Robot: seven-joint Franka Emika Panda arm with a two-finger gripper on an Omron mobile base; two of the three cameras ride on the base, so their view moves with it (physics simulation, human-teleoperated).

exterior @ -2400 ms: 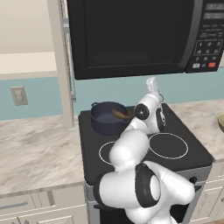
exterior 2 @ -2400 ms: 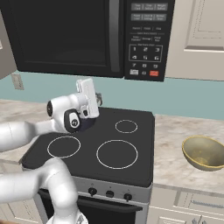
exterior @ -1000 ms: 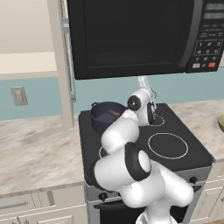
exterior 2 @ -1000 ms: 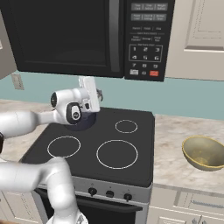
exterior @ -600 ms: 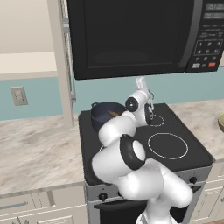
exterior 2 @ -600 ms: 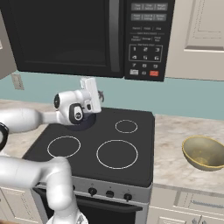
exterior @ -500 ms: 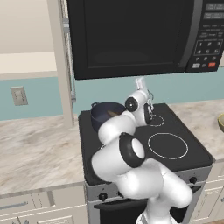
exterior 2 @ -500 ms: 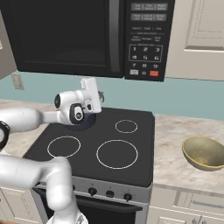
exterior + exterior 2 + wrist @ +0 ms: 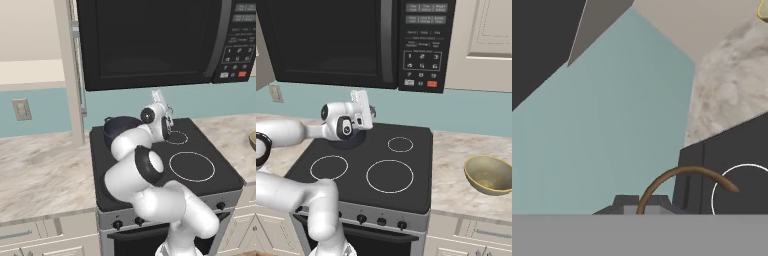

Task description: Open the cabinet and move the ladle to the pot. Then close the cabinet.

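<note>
Reaching farther from the cameras than a couple of seconds ago, with the elbow swung up over the front of the stove (image 9: 200, 150) (the base views match, so no driving). Has moved the gripper (image 9: 167, 116) back toward the wall, above the stove's back edge, left of middle and just right of the pot (image 9: 120, 127). Cannot tell whether the claw is open, closed or pinching anything. Shows, in the hand view, the curved brown handle of the ladle (image 9: 684, 172) arching up from beside the fingertips, but hides any contact below the frame. Leaves it unclear whether the ladle is released into the pot or is held just beside it. Places the pot at the stove's back-left corner, partly behind the forearm.

Farther left, at the counter's back edge, finds the cabinet (image 9: 64, 70) with a door standing open, edge-on, its silver bar handle facing the stove. Reads, as a judgement, like the transfer's tail end: a hand moving along with the arm suggests the ladle is still being brought to the pot. Leaves closing not yet done. Puts a yellow bowl (image 9: 488, 175) well apart on the right counter.
</note>
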